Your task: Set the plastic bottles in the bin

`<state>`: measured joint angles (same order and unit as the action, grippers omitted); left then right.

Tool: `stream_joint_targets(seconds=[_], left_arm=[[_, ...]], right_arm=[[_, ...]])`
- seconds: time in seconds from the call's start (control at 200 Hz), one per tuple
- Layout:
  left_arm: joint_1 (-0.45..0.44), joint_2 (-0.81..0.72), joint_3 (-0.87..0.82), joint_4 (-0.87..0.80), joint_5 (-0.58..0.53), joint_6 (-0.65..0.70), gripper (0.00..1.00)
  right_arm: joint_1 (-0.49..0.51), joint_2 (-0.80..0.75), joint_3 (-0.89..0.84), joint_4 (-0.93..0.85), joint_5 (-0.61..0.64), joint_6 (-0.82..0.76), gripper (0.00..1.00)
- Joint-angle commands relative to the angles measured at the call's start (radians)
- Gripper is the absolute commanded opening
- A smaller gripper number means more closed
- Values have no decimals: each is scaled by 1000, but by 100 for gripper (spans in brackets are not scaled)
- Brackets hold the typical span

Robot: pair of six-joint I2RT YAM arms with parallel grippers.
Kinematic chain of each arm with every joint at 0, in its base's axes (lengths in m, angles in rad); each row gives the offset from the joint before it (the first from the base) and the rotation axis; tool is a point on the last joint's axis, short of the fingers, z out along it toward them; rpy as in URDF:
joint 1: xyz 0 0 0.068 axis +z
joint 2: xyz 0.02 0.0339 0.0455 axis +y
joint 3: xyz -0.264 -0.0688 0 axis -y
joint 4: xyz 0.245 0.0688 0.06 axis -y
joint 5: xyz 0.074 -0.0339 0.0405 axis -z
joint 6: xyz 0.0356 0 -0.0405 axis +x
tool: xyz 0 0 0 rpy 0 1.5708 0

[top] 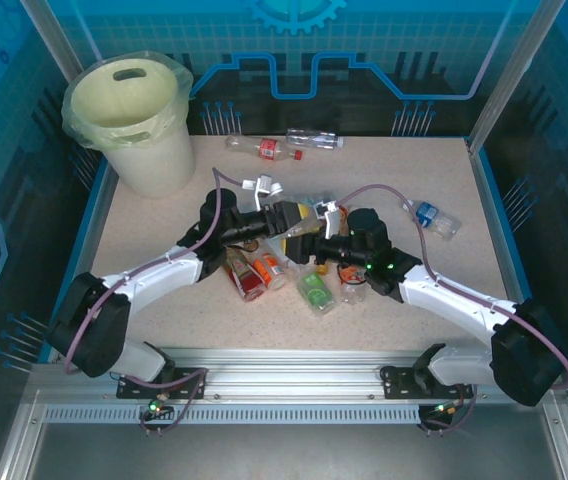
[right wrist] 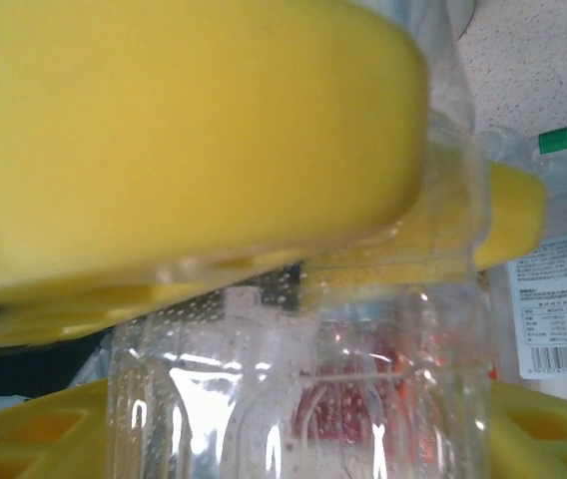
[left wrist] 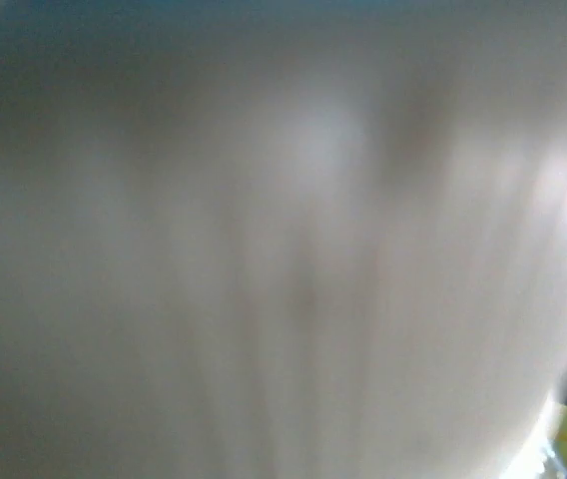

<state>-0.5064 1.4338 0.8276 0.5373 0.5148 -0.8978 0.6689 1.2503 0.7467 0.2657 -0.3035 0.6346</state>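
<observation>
Both arms meet over the table's middle around one clear plastic bottle (top: 304,236) (right wrist: 303,399). My left gripper (top: 288,222) is closed on it from the left; one of its broad yellow fingers (right wrist: 184,130) presses on the bottle's top in the right wrist view. My right gripper (top: 318,246) (right wrist: 293,429) stands at the bottle from the right, jaws parted, its yellow fingers (right wrist: 24,434) flanking the clear body. The left wrist view is a pale blur. The cream bin (top: 154,160) stands at the far left corner. More bottles lie below the grippers: red (top: 249,278), orange (top: 271,268), green (top: 315,291).
Two bottles (top: 260,148) (top: 314,140) lie along the back edge and a blue-labelled one (top: 434,218) lies at the right. A small clear bottle (top: 351,291) rests beside the right arm. Metal frame posts rise at the table's back corners.
</observation>
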Motion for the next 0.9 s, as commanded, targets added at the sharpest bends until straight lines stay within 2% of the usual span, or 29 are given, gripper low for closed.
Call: stream_joint_targets(seconds=[0.0,0.07,0.155,0.295,0.41,0.52,0.67,0.775,0.895], left_arm=[[-3,-57,23,-148,-99,102,51],[2,-72,45,-230,-140,152,51],[11,-87,76,-308,-194,203,51],[31,-107,139,-445,-342,275,50],[75,-119,164,-486,-413,299,49],[148,-134,174,-486,-478,315,49],[265,-117,231,-465,-539,308,48],[307,-89,319,-476,-623,395,47],[334,-31,471,-508,-768,587,48]], right_arm=[[11,-35,54,-83,-10,-93,81],[10,-44,87,-165,0,-135,87],[11,-70,97,-207,36,-159,100],[12,-120,91,-257,148,-194,100],[11,-151,81,-277,257,-212,100],[9,-168,77,-294,332,-230,100],[6,-172,83,-292,370,-262,100],[3,-171,92,-298,389,-269,100],[1,-170,112,-339,391,-277,100]])
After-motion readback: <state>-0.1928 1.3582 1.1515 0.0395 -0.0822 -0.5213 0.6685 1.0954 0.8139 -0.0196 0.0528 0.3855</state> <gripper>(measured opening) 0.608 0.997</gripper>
